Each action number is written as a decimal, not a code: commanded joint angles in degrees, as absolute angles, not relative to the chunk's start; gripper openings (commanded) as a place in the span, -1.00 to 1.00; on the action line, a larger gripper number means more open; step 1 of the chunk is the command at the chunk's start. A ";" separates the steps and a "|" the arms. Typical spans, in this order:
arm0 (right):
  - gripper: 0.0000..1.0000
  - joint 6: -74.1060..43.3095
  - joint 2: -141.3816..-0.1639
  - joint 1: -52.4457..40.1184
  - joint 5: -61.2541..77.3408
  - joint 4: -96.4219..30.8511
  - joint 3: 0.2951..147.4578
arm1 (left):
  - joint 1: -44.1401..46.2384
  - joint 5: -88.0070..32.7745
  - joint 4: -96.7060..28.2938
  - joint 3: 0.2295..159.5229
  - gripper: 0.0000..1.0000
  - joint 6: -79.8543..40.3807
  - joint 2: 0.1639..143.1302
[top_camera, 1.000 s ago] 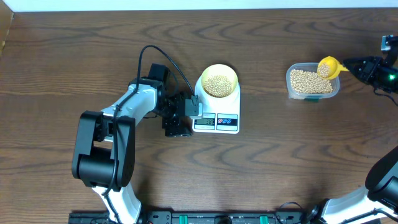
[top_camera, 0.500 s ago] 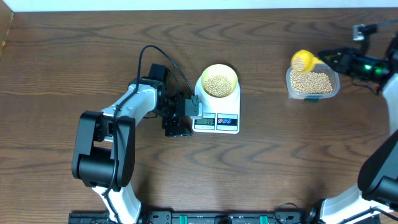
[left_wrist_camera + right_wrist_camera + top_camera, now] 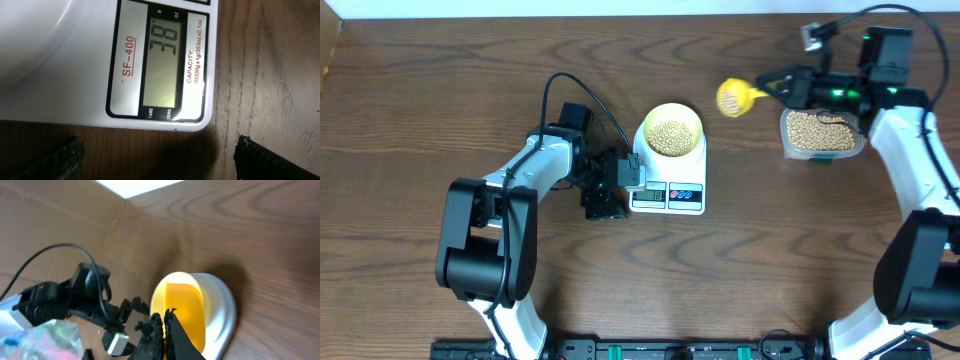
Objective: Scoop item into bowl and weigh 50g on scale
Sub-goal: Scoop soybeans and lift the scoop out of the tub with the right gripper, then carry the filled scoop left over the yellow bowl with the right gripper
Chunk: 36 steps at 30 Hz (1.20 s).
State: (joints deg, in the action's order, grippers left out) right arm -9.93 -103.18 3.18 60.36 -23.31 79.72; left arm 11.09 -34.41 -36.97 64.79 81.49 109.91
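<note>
After the right claw (image 3: 778, 86), clamped on the full scoop (image 3: 731, 97), swung nine-o'clockwards toward the bowl (image 3: 697, 122), a top-up neared; the left claw (image 3: 618, 186) gaped empty.

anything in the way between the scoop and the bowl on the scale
Nothing visible. Only bare table lies between the scoop in the right gripper and the bowl. The open left gripper sits by the display end of the scale, off that path.

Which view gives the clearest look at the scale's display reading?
Left wrist: the display fills the frame close up, and its digits read 38 sharply. Overhead shows it only as a tiny grey panel on the scale, with the digits small but legible. The right wrist view does not show the display at all.
</note>
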 commanded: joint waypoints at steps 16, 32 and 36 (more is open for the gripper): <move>-0.98 -8.75 -102.32 -10.04 44.49 -19.92 79.48 | 11.20 -35.14 -36.99 64.18 0.95 82.48 110.26; -0.97 11.31 -102.30 -18.83 36.10 -21.61 79.50 | 11.20 -35.14 -36.99 64.18 0.95 82.48 110.26; -0.98 14.04 -102.30 -20.34 33.17 -21.82 79.50 | 11.20 -35.14 -36.99 64.18 0.95 82.50 110.26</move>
State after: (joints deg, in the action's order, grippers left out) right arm 9.28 -103.18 -18.87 36.32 -21.78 79.72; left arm 11.09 -34.41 -36.97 64.79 81.49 109.91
